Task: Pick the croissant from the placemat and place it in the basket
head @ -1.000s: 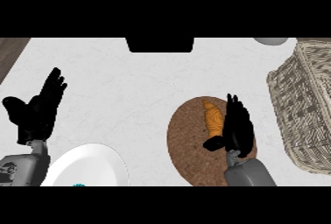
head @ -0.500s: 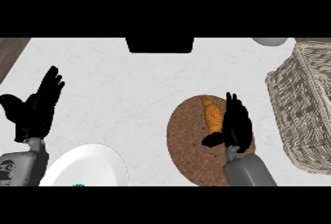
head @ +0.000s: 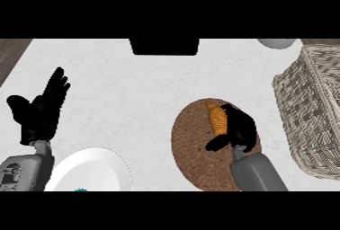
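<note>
An orange croissant point(head: 216, 117) lies on the upper part of the round brown placemat point(head: 192, 155). My right hand point(head: 239, 128) is bent down over the croissant's right side. Its fingers curl over the pastry and its thumb sits below the lower end, so part of the croissant is hidden. The woven basket point(head: 312, 108) stands at the right edge of the counter, just right of the placemat. My left hand point(head: 41, 110) rests open at the far left with its fingers up.
A white plate point(head: 93, 173) sits at the lower left, near my left forearm. At the counter's back edge there is a black object point(head: 164, 46), and a grey bowl point(head: 277, 42) shows at the back right.
My right hand's fingers, straight before, have curled down onto the croissant. The left hand has barely moved.
</note>
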Available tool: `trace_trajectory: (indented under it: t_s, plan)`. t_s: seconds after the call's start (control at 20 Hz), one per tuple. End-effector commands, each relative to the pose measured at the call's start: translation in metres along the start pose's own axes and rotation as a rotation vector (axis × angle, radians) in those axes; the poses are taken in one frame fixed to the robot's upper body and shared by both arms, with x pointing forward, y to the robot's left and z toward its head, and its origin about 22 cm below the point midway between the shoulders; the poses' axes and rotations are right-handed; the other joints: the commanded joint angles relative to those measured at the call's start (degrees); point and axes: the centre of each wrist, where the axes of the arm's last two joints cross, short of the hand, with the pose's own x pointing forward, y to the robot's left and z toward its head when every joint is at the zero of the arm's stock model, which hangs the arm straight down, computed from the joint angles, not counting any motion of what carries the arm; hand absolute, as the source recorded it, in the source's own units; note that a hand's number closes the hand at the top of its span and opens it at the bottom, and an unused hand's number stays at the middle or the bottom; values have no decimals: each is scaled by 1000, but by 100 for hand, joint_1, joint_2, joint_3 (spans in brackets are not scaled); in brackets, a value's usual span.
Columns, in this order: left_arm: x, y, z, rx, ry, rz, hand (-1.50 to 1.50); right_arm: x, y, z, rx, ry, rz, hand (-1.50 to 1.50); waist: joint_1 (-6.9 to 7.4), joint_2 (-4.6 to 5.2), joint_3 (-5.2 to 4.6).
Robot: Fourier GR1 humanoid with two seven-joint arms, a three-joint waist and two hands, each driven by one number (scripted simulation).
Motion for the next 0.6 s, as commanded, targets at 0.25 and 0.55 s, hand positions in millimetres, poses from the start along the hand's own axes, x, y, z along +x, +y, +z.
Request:
trace_trajectory:
  t_s: [0.25, 0.55]
  plan:
    - [-6, 0, 5, -1, -6, 5, 0, -11, 41, 9, 75, -46, 28, 150, 17, 95, 60]
    - [-11, 7, 6, 6, 12, -2, 0, -63, 78, 80, 440, -518, 45, 150, -50, 55, 79]
